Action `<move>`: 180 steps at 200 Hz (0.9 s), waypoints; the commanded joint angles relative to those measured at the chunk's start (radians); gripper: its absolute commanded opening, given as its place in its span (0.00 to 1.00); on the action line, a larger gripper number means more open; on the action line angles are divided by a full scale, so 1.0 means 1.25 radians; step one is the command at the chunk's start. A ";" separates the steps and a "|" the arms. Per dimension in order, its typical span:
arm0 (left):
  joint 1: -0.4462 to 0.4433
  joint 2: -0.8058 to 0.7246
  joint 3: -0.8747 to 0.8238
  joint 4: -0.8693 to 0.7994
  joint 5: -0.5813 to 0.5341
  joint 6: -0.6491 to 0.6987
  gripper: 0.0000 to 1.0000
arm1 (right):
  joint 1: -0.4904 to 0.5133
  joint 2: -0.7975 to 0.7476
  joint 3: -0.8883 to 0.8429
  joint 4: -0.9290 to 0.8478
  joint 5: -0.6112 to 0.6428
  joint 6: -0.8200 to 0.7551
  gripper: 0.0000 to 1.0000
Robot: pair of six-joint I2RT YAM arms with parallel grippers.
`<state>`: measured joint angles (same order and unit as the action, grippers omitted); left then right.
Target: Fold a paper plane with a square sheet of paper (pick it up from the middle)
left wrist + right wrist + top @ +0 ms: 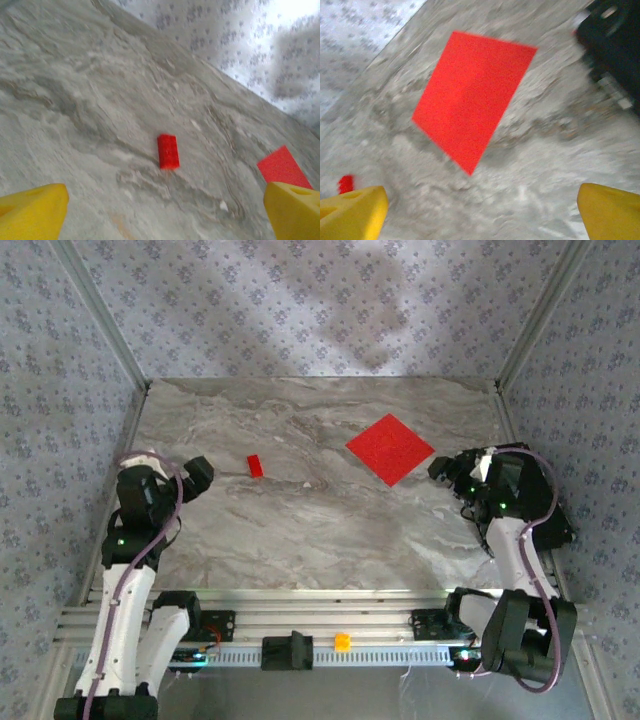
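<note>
The right gripper (445, 468) is spread wide and holds nothing. In the right wrist view its two yellow fingertips (352, 212) sit at the lower corners with bare marble table (300, 530) between them. The square sheet of paper (390, 448) lies flat and unfolded on the table just ahead of this gripper, with one corner pointing back toward it, and does not touch either finger. Seen from that wrist, the sheet (472, 97) is ahead of the gap between the fingers.

The left gripper (198, 475) is also fully spread and empty. A small red block (168, 151) lies ahead of it on the table, roughly midway between its fingers and well apart from them. From the left wrist, a corner of the sheet (282, 167) shows just beyond the right-hand fingertip.
</note>
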<state>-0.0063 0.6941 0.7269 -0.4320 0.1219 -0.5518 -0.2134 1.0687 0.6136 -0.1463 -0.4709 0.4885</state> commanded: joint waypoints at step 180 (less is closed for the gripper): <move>0.005 0.095 0.004 -0.103 0.198 0.018 1.00 | 0.290 0.739 0.591 -0.126 0.088 0.086 0.83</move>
<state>-0.0063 0.7956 0.7162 -0.5507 0.3370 -0.5354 0.1322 1.9415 1.2835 -0.2001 -0.4347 0.6132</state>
